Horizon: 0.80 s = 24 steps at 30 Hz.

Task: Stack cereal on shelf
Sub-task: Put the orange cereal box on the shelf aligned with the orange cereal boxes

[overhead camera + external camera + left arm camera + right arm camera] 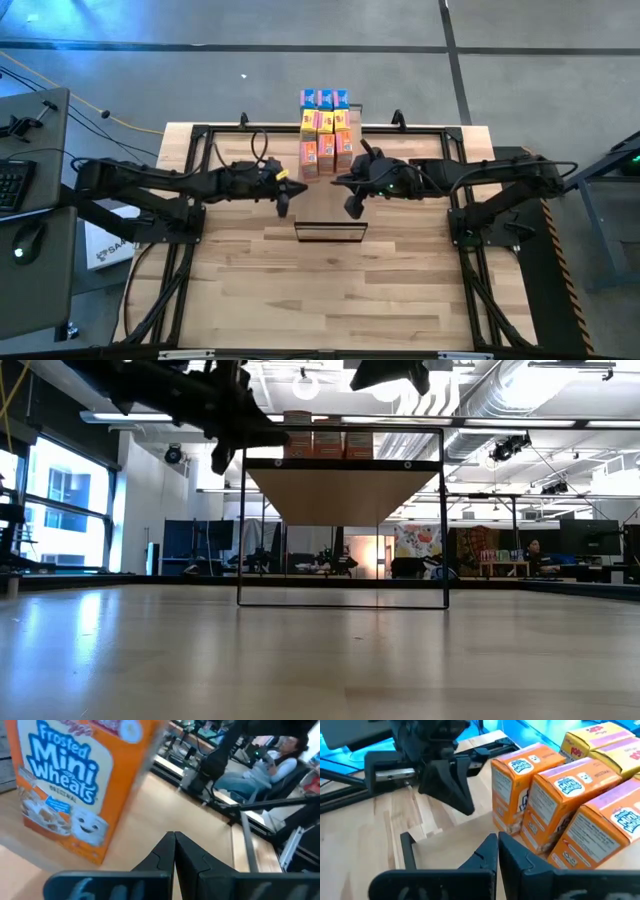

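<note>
The cereal boxes (326,135) stand packed together in rows on top of the shelf (331,231), orange ones nearest the arms, yellow behind them, blue at the far end. The left gripper (283,203) hangs just beside the orange boxes on their left, its fingers pressed together and empty; its wrist camera faces an orange box (75,785) from close by. The right gripper (353,205) hangs on the other side, fingers (517,865) likewise closed on nothing. From table height the boxes look only like a blurred orange row (328,440).

Upright cereal boxes (326,135) atop shelf (331,232).
</note>
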Tool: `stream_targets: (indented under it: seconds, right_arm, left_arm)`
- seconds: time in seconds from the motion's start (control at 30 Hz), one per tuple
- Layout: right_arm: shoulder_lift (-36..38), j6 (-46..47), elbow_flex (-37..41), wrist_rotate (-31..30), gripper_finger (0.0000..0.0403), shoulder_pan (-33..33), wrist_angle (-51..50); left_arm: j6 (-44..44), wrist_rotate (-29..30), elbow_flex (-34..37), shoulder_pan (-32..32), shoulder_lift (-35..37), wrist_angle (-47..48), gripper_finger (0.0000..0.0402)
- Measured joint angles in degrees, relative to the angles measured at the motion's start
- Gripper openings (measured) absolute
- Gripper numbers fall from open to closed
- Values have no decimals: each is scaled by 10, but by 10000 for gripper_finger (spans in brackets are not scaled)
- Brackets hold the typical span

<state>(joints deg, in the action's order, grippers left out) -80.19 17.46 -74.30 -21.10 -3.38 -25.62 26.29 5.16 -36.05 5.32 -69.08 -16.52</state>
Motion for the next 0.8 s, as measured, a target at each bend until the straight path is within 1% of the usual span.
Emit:
stream_targets:
  seconds: [0.17,0.47,0.8]
  right_arm:
    - [-6,4,0,0,0,0,0]
    - [-5,5,0,-5,0,0,1]
    - [-5,7,0,-8,0,0,0]
  left_arm:
    - [19,-4,-4,17,-22,-27,0]
    - [22,1,-42,43,-64,-27,0]
    - [21,1,-42,65,-66,-27,0]
